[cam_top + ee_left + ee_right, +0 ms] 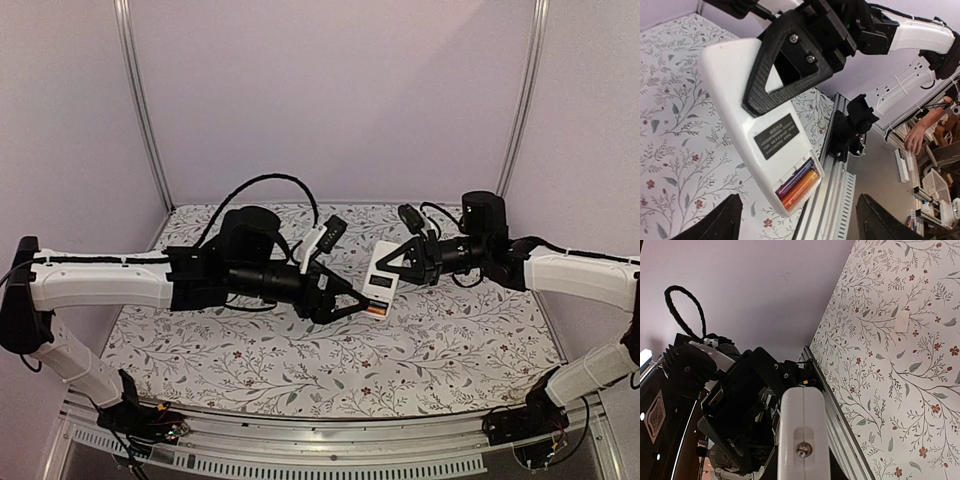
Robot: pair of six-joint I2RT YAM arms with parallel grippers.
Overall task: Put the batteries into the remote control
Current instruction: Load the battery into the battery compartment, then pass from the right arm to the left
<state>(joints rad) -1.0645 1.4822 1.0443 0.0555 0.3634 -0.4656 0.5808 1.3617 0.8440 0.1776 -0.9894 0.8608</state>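
My right gripper (392, 262) is shut on the white remote control (380, 283) and holds it in the air over the middle of the table, with its plain back towards the left wrist camera. In the left wrist view the remote (740, 100) has its open recess at the lower end. Two batteries (797, 182) lie side by side in it, one dark and one orange. The right gripper's black finger (785, 65) presses on the remote's back. My left gripper (352, 303) is open and empty, its fingers (715, 220) spread below the remote's battery end without touching it.
A small thin white cover piece (901, 320) lies flat on the flowered table (250, 360). The remote's end (802, 435) fills the bottom of the right wrist view, with the left arm close behind it. A metal rail (835, 200) runs along the table's near edge.
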